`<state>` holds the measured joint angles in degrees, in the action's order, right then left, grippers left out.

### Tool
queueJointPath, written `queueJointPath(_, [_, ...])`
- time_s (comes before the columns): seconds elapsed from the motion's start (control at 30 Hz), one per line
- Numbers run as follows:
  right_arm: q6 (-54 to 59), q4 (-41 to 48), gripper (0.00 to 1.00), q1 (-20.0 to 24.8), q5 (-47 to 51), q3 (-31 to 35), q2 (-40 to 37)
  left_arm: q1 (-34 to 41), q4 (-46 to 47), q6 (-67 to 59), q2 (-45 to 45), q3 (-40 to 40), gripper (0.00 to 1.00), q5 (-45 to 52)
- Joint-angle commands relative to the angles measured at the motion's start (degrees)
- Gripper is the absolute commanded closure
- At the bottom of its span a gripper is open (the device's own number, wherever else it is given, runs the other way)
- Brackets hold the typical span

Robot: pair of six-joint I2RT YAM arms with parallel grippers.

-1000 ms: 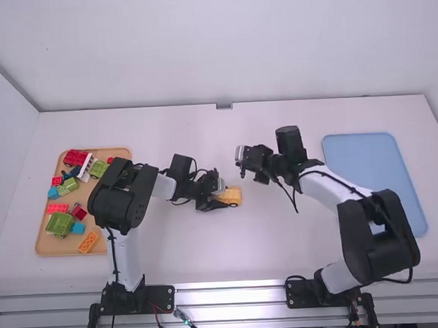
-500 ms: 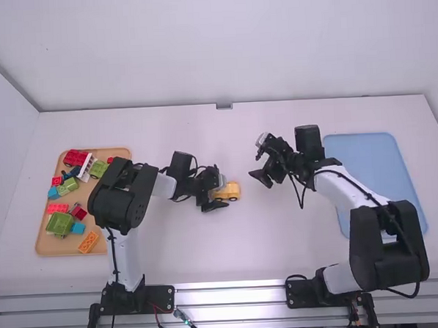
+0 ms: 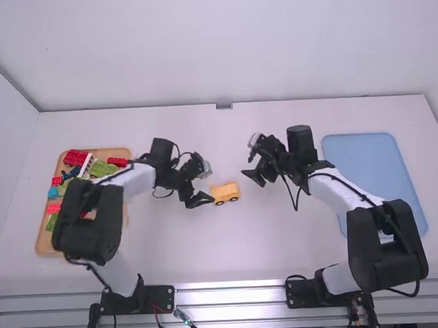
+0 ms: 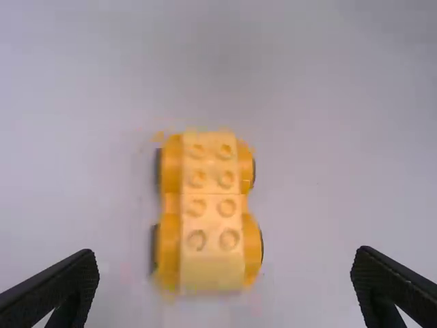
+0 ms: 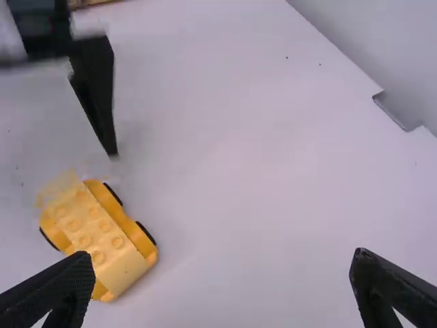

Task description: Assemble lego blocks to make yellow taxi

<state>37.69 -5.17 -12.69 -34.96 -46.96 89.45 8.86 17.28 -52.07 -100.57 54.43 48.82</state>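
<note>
Yellow taxi stood wheels down (studs up top) on the counter, well in from its edges. Just beside it, toward the left edge, the left end effector was wide; toward the right edge, the right end effector was wide too.

The yellow taxi stands upright on its dark wheels near the middle of the white table, its length running roughly crosswise in the high view. Its darker yellow base has rounded fenders. Paler yellow blocks sit along the top, a seam across them, eight round studs in two rows, one end plain and smooth
</note>
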Motion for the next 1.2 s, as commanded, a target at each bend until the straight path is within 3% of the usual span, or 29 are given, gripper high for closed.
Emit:
queueJointPath(0.0, [-0.37,-0.79,0.01,-0.2,0.74,0.48,-0.94,-4.5,6.8,-0.2,6.43,3.91,0.01,-1.62])
queueJointPath(0.13, [-0.39,-2.95,0.01,-0.11,0.42,0.48,-0.96,-9.79,21.4,0.11,12.26,7.65,0.01,-15.47])
queueJointPath(0.2, [-0.39,-5.31,0.01,-0.11,0.52,0.48,-0.96,-13.25,32.13,2.89,15.37,9.73,0.01,-27.65])
queueJointPath(0.47, [-0.39,-10.91,0.01,1.27,0.52,-1.86,-0.96,-21.75,43.58,4.52,20.02,8.66,0.01,-48.37])
queueJointPath(0.7, [-0.39,-6.69,0.01,3.76,0.46,-6.47,-0.96,-31.43,44.7,0.0,20.02,5.11,0.01,-54.25])
queueJointPath(0.97, [-0.17,-6.38,0.01,4.2,0.55,-8.85,-0.96,-51.21,43.89,-13.7,20.02,3.96,0.01,-44.68])
queueJointPath(1.03, [-0.22,-6.82,0.01,4.2,0.52,-9.11,-0.96,-57.31,40.13,-13.2,20.02,2.84,0.01,-43.71])
queueJointPath(1.17, [-0.24,-7.96,0.01,3.96,0.5,-9.11,-0.94,-62.12,34.1,-16.79,20.0,-0.11,0.01,-42.56])
